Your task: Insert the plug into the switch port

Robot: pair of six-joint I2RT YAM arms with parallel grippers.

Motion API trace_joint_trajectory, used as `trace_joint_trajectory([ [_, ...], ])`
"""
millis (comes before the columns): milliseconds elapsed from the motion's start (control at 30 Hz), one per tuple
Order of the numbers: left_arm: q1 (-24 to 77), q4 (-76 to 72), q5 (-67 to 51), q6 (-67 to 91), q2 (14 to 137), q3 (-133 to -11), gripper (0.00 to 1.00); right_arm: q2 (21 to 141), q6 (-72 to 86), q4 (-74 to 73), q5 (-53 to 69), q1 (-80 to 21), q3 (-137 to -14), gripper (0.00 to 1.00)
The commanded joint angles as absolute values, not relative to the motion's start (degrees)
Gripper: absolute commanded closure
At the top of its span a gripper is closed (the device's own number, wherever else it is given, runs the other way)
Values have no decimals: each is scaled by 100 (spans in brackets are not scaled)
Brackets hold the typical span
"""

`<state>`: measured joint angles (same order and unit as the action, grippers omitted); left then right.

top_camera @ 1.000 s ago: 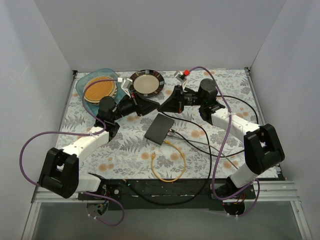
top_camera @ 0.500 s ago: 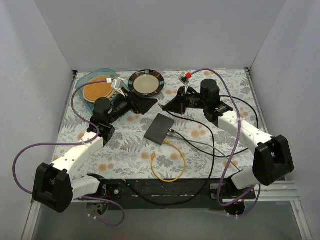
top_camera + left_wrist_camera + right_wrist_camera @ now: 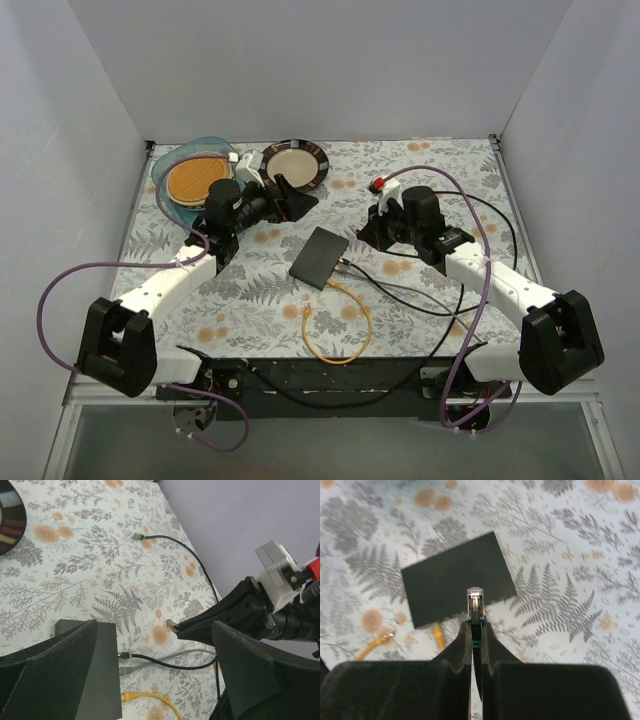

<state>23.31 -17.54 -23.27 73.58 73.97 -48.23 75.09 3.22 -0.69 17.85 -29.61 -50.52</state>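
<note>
Right hand (image 3: 475,625) pinching teal-booted connector (image 3: 475,596), tan disc (image 3: 195,181) in blue dish (image 3: 163,168)

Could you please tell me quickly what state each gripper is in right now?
Left gripper: open, holding nothing.
Right gripper: shut on the small clear plug with a teal boot.

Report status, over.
Left jaws open, empty. Right jaws shut on clear plug, short of switch, not inserted. Black cable, grey cable, yellow cable plugged along its edge.
</note>
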Motion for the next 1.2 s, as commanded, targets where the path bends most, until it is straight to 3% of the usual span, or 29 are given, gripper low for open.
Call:
trace_joint_trajectory([
  [0,2285,-1047,-2250,7198,7803,-5325,2,7400,-210,-316,626,-3137,-4738,99],
  [467,2206,465,-2566,7207,9729,-6345,3,8349,-580,-44,-1274,-3981,-4596,99],
  [800,2162,852,-2224,7075,10195,-6521,13,8595,-492,255,-1125,-4008,-4798,99],
  [933,2162,879,-2258,7084,10300,-6556,19,8727,-501,316,-1055,-4008,-4825,99],
  [1067,2153,862,-2452,7137,10502,-6618,31,8868,-510,360,-1002,-4008,-4852,99],
  [1167,2162,853,-2549,7145,10617,-6653,33,9017,-571,430,-958,-3999,-4904,99],
])
